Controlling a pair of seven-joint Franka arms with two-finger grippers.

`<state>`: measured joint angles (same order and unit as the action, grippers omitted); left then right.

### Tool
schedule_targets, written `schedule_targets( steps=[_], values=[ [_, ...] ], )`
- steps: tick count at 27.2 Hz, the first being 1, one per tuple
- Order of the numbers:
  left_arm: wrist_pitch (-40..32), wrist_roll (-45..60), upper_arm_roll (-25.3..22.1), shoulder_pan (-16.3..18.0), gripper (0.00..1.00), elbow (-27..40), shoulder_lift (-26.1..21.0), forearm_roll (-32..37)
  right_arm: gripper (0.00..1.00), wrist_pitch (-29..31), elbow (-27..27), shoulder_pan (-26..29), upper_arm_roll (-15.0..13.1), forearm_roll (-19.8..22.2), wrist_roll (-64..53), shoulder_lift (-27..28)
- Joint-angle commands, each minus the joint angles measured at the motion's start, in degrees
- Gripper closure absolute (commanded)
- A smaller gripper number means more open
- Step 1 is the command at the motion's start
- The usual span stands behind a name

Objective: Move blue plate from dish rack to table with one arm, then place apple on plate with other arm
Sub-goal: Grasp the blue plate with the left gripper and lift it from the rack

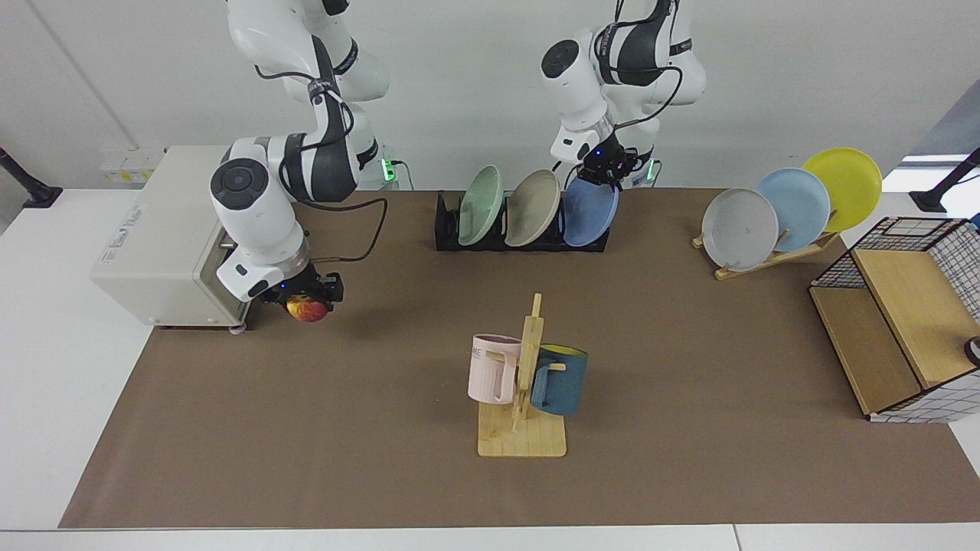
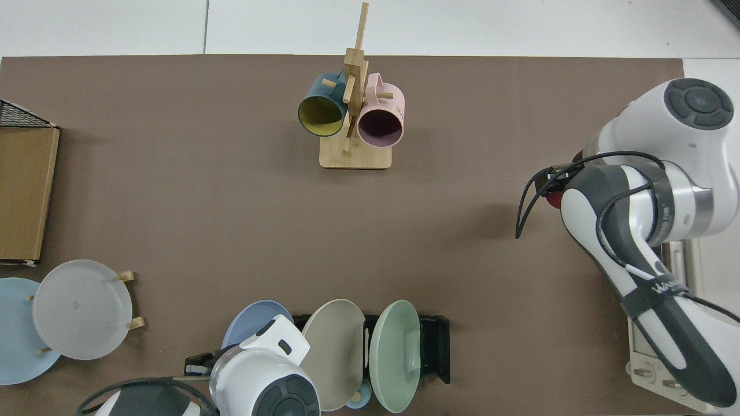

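Blue plate (image 1: 589, 213) in dish rack (image 1: 448, 233) end slot; apple (image 1: 308, 310) before toaster oven (image 1: 164, 233).

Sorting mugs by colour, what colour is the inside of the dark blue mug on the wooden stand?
Yellow inside the dark blue mug; top view shows it best.

white arms, dark joints, black cables

Robotics lab, staged as a kitchen. Bare white wall behind my two arm bases; white table (image 1: 46, 398) under brown mat (image 1: 689, 428); in the facing view, toaster oven (image 1: 164, 237) at nine o'clock, plate racks at twelve.
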<state>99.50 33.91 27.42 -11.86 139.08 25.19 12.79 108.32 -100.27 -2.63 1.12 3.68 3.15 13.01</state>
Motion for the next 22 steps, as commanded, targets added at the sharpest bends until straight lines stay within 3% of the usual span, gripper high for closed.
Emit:
schedule_targets(
  steps=[1,7,13,17,22],
  values=[
    [-5.8,0.1,-0.1,-0.2,1.00,-4.9,-0.1,2.2,1.00,-5.4,3.1,1.0,0.4,-0.5,-1.0,-2.4],
    [-7.0,-3.0,-1.5,1.6,1.00,-9.4,-0.8,5.8,1.00,-6.3,3.2,0.5,0.5,-0.4,-0.9,-6.3],
    [-6.3,-12.8,-4.0,8.9,1.00,-16.9,-2.6,4.5,1.00,-6.2,2.8,0.1,0.6,-0.4,-0.3,-6.7],
    [2.2,-15.0,-5.4,15.0,1.00,-18.8,-6.9,-0.7,1.00,-6.1,2.9,-0.5,0.6,-0.4,0.4,-6.7],
    [10.4,-17.7,-7.1,17.1,1.00,-18.6,-10.7,-10.5,1.00,-6.0,2.6,-0.4,0.6,-0.4,0.2,-6.7]
  ],
)
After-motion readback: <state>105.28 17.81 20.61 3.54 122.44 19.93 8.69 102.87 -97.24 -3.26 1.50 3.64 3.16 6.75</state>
